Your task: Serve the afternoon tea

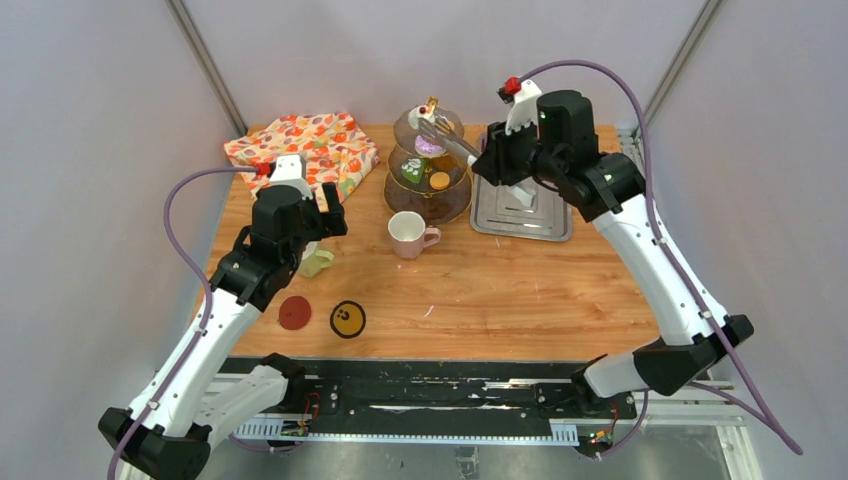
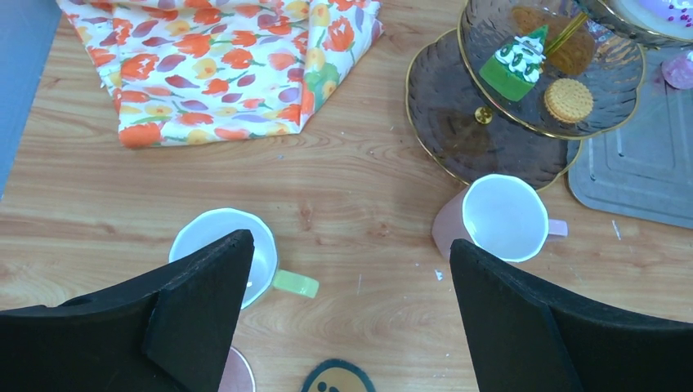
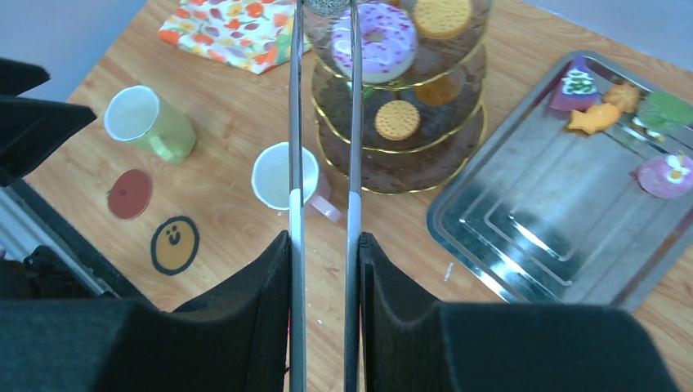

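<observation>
Toward the back of the tabletop (image 1: 520,290), the brown-glass three-tier stand (image 3: 409,173) carries a purple doughnut (image 3: 376,41) and an orange biscuit (image 3: 441,15) on its top tier. On the middle tier a second biscuit (image 3: 397,119) lies beside a cream-topped green cake (image 2: 515,61).

Just beside it, on the right arm's side, the steel tray (image 3: 523,237) holds a loose cluster at its far end: a dark red slice (image 3: 576,86), a fish-shaped biscuit (image 3: 592,121), a green pastry (image 3: 666,106) and a pink pastry (image 3: 666,175).

The pink mug (image 2: 502,216) stands just in front of the stand and the yellow-green mug (image 2: 212,233) well to its left, both upright with white insides showing.

The right gripper (image 3: 325,241) has its fingers (image 3: 245,302) pressed in on the metal tongs (image 3: 296,122), whose two arms sit slightly apart and reach over the stand's top tier. The left gripper (image 2: 351,253) hangs with fingers spread wide, holding nothing, one finger above the yellow-green mug's rim.

A smiling face is drawn on the yellow coaster (image 1: 347,319).
</observation>
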